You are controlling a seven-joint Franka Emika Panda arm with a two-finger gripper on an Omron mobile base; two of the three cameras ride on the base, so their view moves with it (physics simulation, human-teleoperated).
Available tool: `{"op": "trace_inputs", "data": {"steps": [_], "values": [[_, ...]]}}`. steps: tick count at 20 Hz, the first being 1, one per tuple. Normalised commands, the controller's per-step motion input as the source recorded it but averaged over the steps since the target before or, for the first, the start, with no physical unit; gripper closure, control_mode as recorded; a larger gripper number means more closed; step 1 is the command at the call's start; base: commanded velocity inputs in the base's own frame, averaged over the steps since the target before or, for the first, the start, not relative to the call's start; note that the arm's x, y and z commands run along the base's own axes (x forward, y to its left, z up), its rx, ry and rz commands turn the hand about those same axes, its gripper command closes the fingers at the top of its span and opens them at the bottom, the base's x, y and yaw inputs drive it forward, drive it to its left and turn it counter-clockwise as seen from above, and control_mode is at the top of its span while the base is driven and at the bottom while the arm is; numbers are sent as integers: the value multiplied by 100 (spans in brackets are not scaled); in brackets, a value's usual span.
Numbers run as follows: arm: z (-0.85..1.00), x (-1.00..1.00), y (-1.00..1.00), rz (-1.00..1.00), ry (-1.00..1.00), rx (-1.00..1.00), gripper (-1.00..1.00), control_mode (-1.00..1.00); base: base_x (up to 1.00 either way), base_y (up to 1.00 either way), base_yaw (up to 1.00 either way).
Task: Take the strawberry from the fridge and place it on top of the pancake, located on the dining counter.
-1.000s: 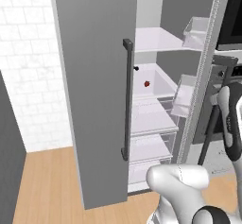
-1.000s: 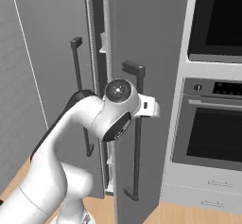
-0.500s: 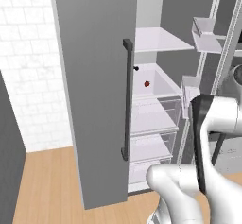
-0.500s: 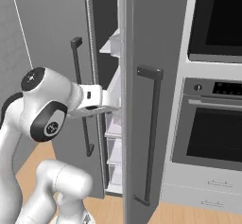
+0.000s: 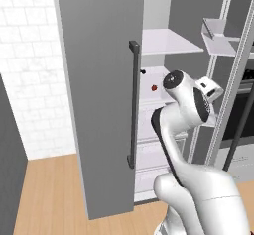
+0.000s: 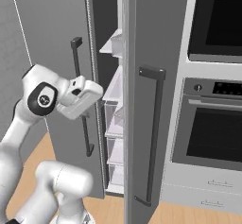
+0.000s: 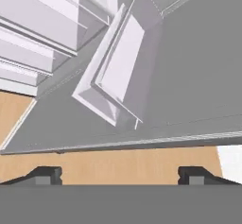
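Note:
The grey fridge (image 5: 94,80) stands with its right door open and its left door shut. A tiny red strawberry (image 5: 154,87) lies on a white shelf (image 5: 158,94) inside, just left of my arm's upper joint. My hand hangs in front of the opening, between the two doors. In the hand view my gripper (image 7: 120,176) is open with nothing between its fingertips (image 7: 47,175), and it faces a clear bin (image 7: 118,72) on the inside of a door, above the wooden floor. The right door (image 6: 156,76) stands edge-on beside my hand. The pancake and the dining counter are out of view.
A long dark bar handle (image 5: 133,105) runs down the left door. Built-in ovens (image 6: 212,133) fill the wall right of the fridge. A white brick wall (image 5: 30,80) lies to the left. Clear drawers (image 6: 116,119) sit low inside the fridge.
The right fridge door has swung further open. My arm has swung up and across in front of the opening, and the hand now points down at the door's inner side.

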Motion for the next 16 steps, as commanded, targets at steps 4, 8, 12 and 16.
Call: {"op": "trace_inputs", "data": {"steps": [4, 8, 12, 16], "values": [[-55, 100, -7, -7, 14, -14, -100, -100, 0, 0, 0], [-54, 98, -37, -5, 6, -5, -100, -100, 0, 0, 0], [-45, 70, -54, -8, 1, -5, -100, -100, 0, 0, 0], [-47, 55, -70, -10, 5, -4, -100, -100, 0, 0, 0]]}}
